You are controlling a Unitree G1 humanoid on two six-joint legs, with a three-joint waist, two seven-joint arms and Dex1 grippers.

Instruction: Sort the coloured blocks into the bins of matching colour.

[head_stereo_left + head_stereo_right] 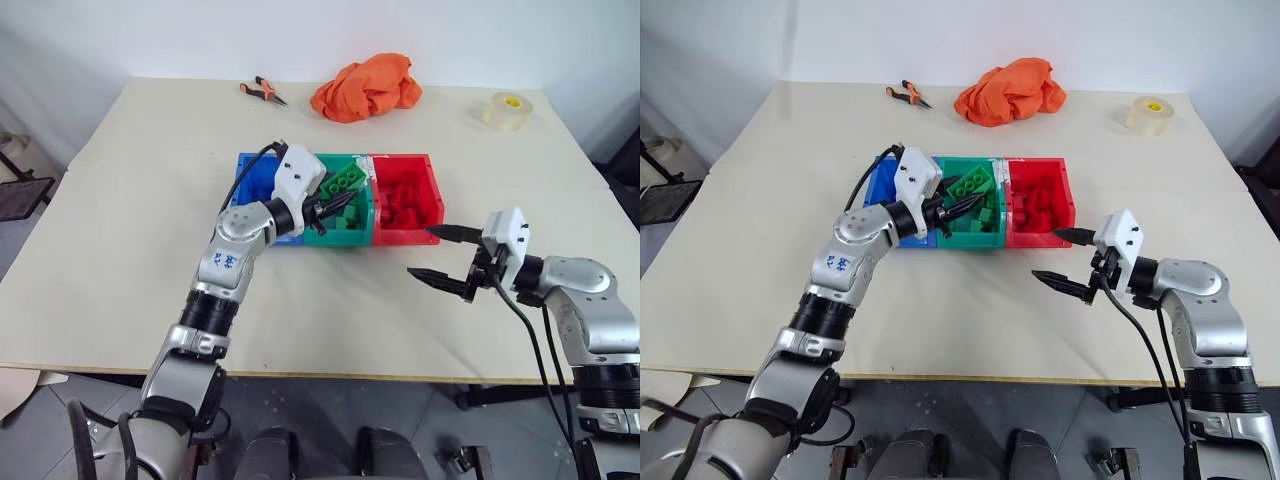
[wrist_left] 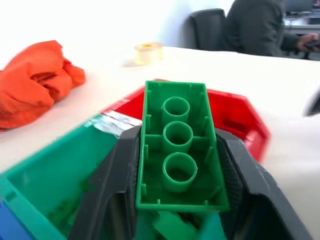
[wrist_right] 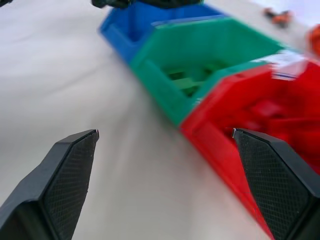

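Green brick [image 2: 182, 150], large and turned hollow side up with three round tubes showing, sits clamped between the left gripper's [image 1: 335, 208] black fingers [image 2: 107, 195] low in the left wrist view. In the head views that gripper sits at frame centre, over the green bin [image 1: 352, 236], the middle of three joined bins with the blue bin [image 1: 252, 190] to its left and the red bin [image 1: 434, 200] to its right.

My reading is that the step in hand is the drop of this brick into its matching bin. The next move calls for spreading the fingers while the brick hangs inside the green walls, not over the shared wall with the red one.

Right gripper [image 1: 440, 255] hovers at centre right, just off the red bin's near corner, fingers spread wide and empty.

Farther out on the table [image 1: 120, 240] lie an orange cloth [image 1: 365, 88], pliers [image 1: 262, 93] and a roll of tape [image 1: 507, 110] along the top.

Contents of the blue bin are mostly hidden behind the left wrist. Red pieces blur together in the red bin, so I cannot count them, and how far the brick hangs above the bin floor is hard to judge.
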